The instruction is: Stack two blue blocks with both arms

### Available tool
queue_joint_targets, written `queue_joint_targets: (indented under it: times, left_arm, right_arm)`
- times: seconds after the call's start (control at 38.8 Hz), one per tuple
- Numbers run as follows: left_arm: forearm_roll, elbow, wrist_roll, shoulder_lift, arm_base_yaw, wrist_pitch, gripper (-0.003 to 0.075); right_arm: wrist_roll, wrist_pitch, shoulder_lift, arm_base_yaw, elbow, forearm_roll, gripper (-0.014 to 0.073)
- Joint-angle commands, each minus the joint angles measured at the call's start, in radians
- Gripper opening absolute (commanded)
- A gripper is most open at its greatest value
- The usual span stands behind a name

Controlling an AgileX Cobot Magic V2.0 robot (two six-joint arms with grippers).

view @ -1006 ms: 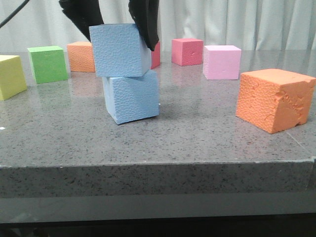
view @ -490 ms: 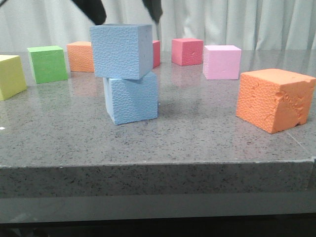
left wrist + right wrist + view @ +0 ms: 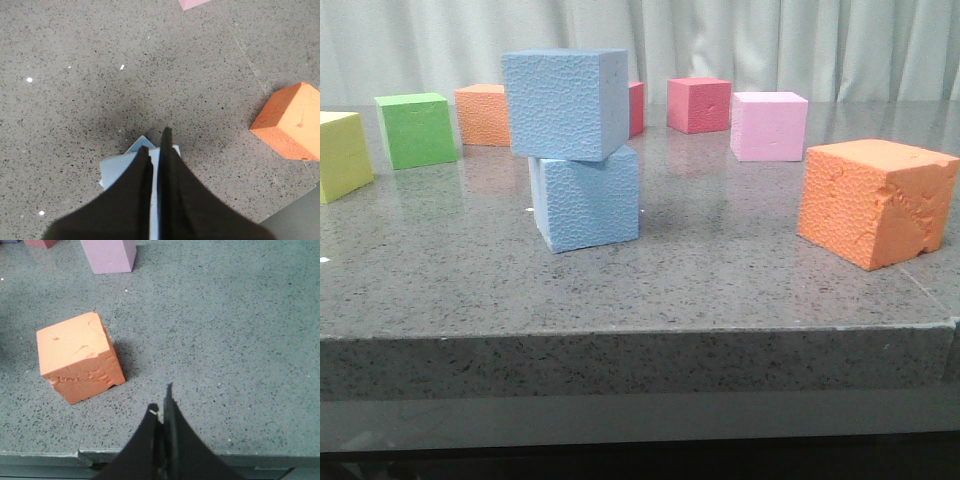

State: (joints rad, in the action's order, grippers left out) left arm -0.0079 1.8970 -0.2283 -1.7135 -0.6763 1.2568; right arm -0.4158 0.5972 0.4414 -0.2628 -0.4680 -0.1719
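Note:
Two sky-blue blocks stand stacked at the table's middle left: the upper block (image 3: 565, 103) rests turned a little and shifted left on the lower block (image 3: 585, 200). Neither gripper shows in the front view. In the left wrist view my left gripper (image 3: 156, 142) hangs high above the stack, fingers nearly together and empty, with the blue top face (image 3: 117, 170) showing beneath and through the thin gap. My right gripper (image 3: 161, 399) is shut and empty above the table's front edge, apart from the stack.
A large orange cube (image 3: 875, 200) sits at the front right, also in the right wrist view (image 3: 75, 357) and left wrist view (image 3: 290, 122). Behind stand a pink cube (image 3: 769, 125), a rose-red cube (image 3: 698, 104), a small orange cube (image 3: 483, 114), a green cube (image 3: 416, 129) and a yellow cube (image 3: 340, 155).
The left gripper, open around the upper blue block a second ago, has let go and risen out of the front view. The stack stays standing.

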Motion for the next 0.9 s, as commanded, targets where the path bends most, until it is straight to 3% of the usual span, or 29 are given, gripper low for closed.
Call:
queue_joint_targets:
  times: [0.0, 0.15, 0.31, 0.59, 0.77, 0.88]
  left_arm:
    - [-0.001, 0.033, 0.001, 0.077, -0.007, 0.016, -0.002]
    - [0.008, -0.006, 0.038, 0.157, -0.007, 0.016, -0.002]
    - [0.057, -0.168, 0.047, 0.276, -0.007, -0.009, -0.002]
    - [0.073, -0.683, 0.102, 0.707, -0.007, -0.409, -0.002]
    - [0.073, -0.883, 0.102, 0.938, -0.007, -0.594, -0.002]
    - [0.073, -0.943, 0.102, 1.031, -0.007, -0.621, -0.002]
  right_arm:
    - [0.004, -0.066, 0.003, 0.003, -0.024, -0.023, -0.0068]
    - [0.004, -0.066, 0.003, 0.003, -0.024, -0.023, -0.0068]
    - [0.004, -0.066, 0.003, 0.003, -0.024, -0.023, -0.0068]
    - [0.004, -0.066, 0.003, 0.003, -0.024, -0.023, -0.0068]
    - [0.004, -0.066, 0.003, 0.003, -0.024, -0.023, -0.0068]
    - [0.004, -0.066, 0.003, 0.003, -0.024, -0.023, -0.0068]
